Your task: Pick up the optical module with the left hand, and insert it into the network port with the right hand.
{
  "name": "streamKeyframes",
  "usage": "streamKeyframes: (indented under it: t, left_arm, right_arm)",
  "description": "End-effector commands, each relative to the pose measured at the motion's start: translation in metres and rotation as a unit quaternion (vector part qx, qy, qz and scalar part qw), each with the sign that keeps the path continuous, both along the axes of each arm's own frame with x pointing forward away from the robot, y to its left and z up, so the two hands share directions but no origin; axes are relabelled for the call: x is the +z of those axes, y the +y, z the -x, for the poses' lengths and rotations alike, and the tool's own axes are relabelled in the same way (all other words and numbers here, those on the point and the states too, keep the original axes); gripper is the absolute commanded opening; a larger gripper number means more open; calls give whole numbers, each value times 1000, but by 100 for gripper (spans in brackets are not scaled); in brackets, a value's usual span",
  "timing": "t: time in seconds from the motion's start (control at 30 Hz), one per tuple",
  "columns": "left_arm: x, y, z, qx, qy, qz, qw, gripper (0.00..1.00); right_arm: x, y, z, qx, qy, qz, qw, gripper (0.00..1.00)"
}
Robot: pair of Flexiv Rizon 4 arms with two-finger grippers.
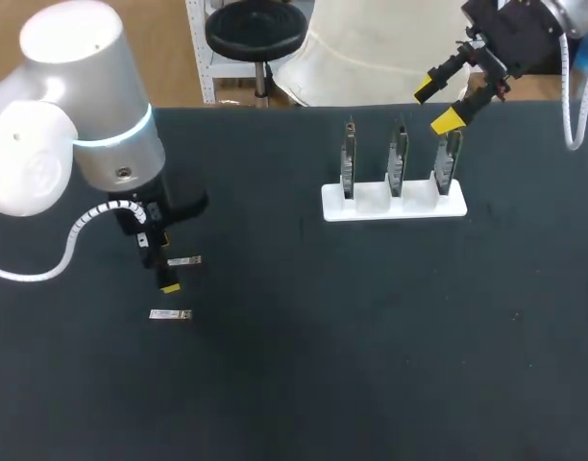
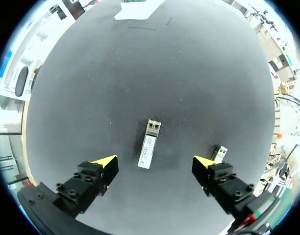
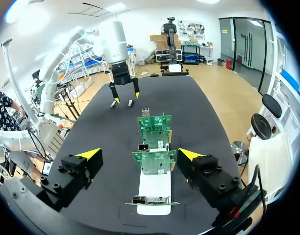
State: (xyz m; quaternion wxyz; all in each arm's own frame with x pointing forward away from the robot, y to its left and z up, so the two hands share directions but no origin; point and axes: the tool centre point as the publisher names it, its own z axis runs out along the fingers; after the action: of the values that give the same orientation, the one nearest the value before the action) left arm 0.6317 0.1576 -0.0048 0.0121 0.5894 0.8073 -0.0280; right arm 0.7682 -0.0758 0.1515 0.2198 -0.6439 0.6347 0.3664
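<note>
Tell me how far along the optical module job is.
One module is already in a board's port. In hand: the left gripper is open, low over one optical module, which lies on the table between its fingers, untouched; a second module lies beside one finger. The right gripper hangs open above the boards in the white stand. Left: grasp, pass across, insert into a port.

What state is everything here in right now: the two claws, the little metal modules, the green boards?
left claw: open, holding nothing.
right claw: open, empty, near the circuit boards.
optical module: lying flat on the table, under the open left claw, not gripped.
second optical module: lying flat, off to that claw's side.
circuit boards: all three upright in the white holder.
</note>
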Motion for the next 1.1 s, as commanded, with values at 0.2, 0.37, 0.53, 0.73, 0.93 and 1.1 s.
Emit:
streamKeyframes:
  t: [0.2,0.37,0.53,0.73,0.93,1.1]
  left_arm:
    - [-3,-2,-8,-10,13,0,1000,100]
    - [-11,1,-5,-12,20,-9,1000,100]
    - [-15,0,-2,-19,21,-16,999,100]
    - [-17,0,-1,-17,19,-15,1000,100]
    - [-18,-1,-2,-18,17,-13,1000,87]
    - [-21,-1,-2,-20,16,-18,1000,0]
  right_arm:
    - [0,0,3,-3,-3,0,1000,100]
    - [0,0,3,-3,-3,0,1000,100]
    - [0,0,3,-3,-3,0,1000,100]
    - [0,0,3,-3,-3,0,1000,100]
    - [0,0,3,-3,-3,0,1000,100]
    - [0,0,3,-3,-3,0,1000,100]
